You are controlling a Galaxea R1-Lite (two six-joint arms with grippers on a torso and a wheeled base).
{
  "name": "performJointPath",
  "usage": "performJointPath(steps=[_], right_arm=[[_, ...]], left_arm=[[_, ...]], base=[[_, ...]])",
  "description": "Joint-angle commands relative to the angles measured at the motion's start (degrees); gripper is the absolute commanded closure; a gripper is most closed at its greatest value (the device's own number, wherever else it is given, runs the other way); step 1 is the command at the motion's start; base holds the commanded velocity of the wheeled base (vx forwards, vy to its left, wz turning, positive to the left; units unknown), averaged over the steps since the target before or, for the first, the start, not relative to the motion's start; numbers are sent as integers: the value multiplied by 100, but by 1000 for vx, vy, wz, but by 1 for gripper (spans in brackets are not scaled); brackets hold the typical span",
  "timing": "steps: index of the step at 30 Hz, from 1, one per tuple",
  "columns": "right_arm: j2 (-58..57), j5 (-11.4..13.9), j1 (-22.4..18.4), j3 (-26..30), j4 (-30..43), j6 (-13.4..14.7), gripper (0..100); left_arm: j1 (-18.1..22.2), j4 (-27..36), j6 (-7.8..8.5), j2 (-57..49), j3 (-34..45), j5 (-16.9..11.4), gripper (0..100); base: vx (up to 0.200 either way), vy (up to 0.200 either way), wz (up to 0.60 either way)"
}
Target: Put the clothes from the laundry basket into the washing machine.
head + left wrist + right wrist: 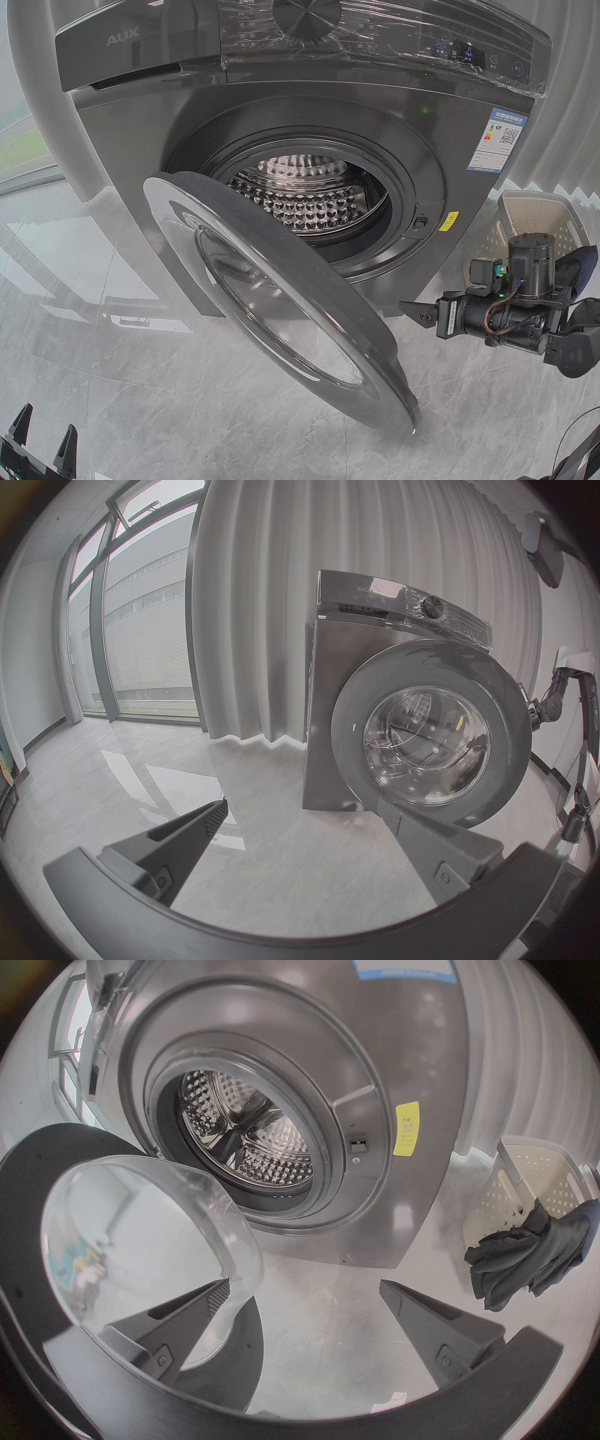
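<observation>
Washing machine (150,131): grey front-loader across the upper and centre part of the head view, standing on the pale tiled floor (125,350). A pleated curtain (565,144) hangs behind it at upper right.

Door (369,337): round, dark rim with a glass bowl in the middle. It is hinged at the left of the opening and swung partly open, reaching down toward the lower centre of the frame.

Drum (300,200): mouth uncovered at frame centre, studded metal wall showing inside.

Laundry basket (531,215): cream, perforated, at the right edge of the head view. It sits on the floor just beside the machine's right front corner, partly hidden by the right arm.

Clothes (531,1254): one dark garment draped over the basket's rim and hanging down its outer side. It touches the basket and is apart from both grippers. In the head view it peeks out as a dark blue patch at the far right edge.

Right gripper (417,314): mid-right of the head view, above the floor between the basket and the door's lower rim, pointing left. Its fingers (187,1329) are spread wide, with nothing between them and touching nothing.

Left gripper (44,431): lower left corner of the head view, well apart from the machine. Its fingers (181,842) are spread wide and empty, with bare floor beyond them.
</observation>
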Motion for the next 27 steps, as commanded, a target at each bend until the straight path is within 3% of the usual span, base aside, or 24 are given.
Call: performJointPath(steps=[1, 11, 16, 27], right_arm=[[563, -2, 111, -192, -36, 19, 0], [422, -37, 894, 107, -36, 37, 0], [405, -28, 964, 98, -45, 46, 0], [818, -37, 946, -95, -563, 37, 0]], left_arm=[[0, -2, -1, -66, 101, 1, 0], [0, -2, -1, -66, 101, 1, 0], [0, -2, -1, -66, 101, 1, 0], [0, -2, -1, -66, 101, 1, 0]], base=[[0, 0, 0], [0, 0, 0], [0, 0, 0], [-200, 0, 0]])
